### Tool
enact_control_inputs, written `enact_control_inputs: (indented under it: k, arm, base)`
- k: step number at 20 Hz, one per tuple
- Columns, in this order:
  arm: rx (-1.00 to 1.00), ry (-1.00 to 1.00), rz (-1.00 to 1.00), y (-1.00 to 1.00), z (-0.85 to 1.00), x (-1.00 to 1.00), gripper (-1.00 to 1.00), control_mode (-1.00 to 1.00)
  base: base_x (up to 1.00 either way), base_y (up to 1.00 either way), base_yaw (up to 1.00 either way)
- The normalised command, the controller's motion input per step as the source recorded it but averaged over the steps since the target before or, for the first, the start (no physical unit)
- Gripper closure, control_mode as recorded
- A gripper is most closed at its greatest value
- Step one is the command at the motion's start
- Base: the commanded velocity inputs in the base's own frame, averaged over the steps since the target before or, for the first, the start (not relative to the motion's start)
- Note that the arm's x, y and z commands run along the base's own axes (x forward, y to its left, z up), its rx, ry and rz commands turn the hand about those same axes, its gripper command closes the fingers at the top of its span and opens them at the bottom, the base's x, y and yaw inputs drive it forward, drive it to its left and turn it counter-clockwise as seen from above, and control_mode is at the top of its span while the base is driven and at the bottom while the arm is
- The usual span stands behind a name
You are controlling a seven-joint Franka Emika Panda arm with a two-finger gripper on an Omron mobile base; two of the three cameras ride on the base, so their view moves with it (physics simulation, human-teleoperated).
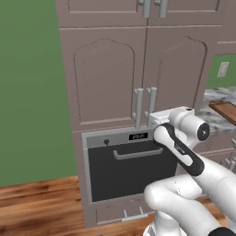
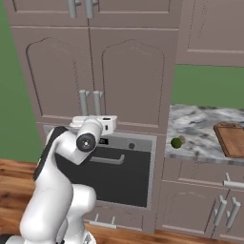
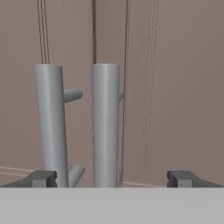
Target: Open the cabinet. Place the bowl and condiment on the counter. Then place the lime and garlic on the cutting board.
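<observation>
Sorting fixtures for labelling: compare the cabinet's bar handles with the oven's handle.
The cabinet handles stand upright as a close pair, while the oven handle lies level and alone. The cabinet handles sit on taupe doors; the oven handle sits on a dark door. Both are grey bars.

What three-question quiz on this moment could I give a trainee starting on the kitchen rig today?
1. True or false: the tall taupe arched-panel cabinet doors are shut.
2. What lies on the grey-and-white marble counter left of the reddish-brown wooden cutting board: A a small dark-green lime, B a red bottle, C a bowl?
3. How many grey bar handles stand between the open hand fingertips?

Key: 1 true. 2 A, the lime. 3 one; the other stands beside the left tip.
</observation>
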Motion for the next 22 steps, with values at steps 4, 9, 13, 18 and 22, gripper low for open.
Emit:
enact_control_inputs:
  k: [4, 9, 13, 18, 22]
  arm:
    - [0.00, 0.00, 0.01, 0.00, -0.07, 0.12, -1.00, -1.00]
    - [0.00, 0.00, 0.01, 0.00, -0.08, 0.15, -1.00, -1.00]
    - [0.00, 0.00, 0.03, 0.02, -0.06, 0.20, -1.00, -1.00]
    - [0.00, 0.00, 0.05, 0.09, -0.05, 0.24, -1.00, -1.00]
    - [0.00, 0.00, 0.05, 0.06, -0.01, 0.24, -1.00, -1.00]
  base:
    - [0.00, 0.00, 0.00]
    - [0.00, 0.00, 0.00]
    - [0.00, 0.00, 0.00]
    - [0.00, 0.00, 0.00]
    - [0.00, 0.00, 0.00]
